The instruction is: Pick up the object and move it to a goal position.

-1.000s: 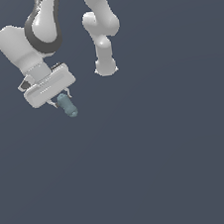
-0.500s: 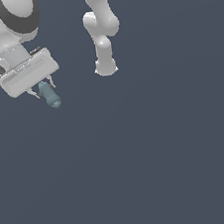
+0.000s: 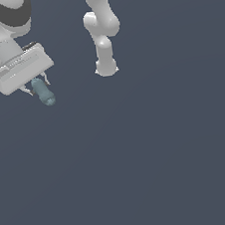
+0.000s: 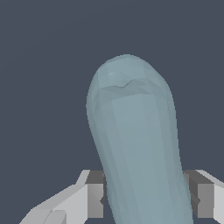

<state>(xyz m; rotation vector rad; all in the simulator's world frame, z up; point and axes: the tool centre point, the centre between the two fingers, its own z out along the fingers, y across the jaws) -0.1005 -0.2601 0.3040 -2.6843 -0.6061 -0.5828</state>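
Up near the exterior view's left edge, high in the frame: the white gripper (image 3: 39,87), tilted, hung from a pale arm with a dark band at its joint. Clamped between the short fingers (image 4: 92,192) — a pale blue-grey capsule (image 3: 43,92), rounded at both ends, its free end jutting below the fingertips and slanted toward the exterior view's right. Closed down to the capsule's width, pads pressed against either side of it, as seen in the wrist view, where the capsule (image 4: 135,144) fills most of the frame and rises from between the two grey pads. Held clear of the dark grey floor (image 3: 152,169), no shadow or contact visible beneath. Further toward the exterior view's right, well apart from the gripper — the white robot base column (image 3: 102,35), upright on the floor.
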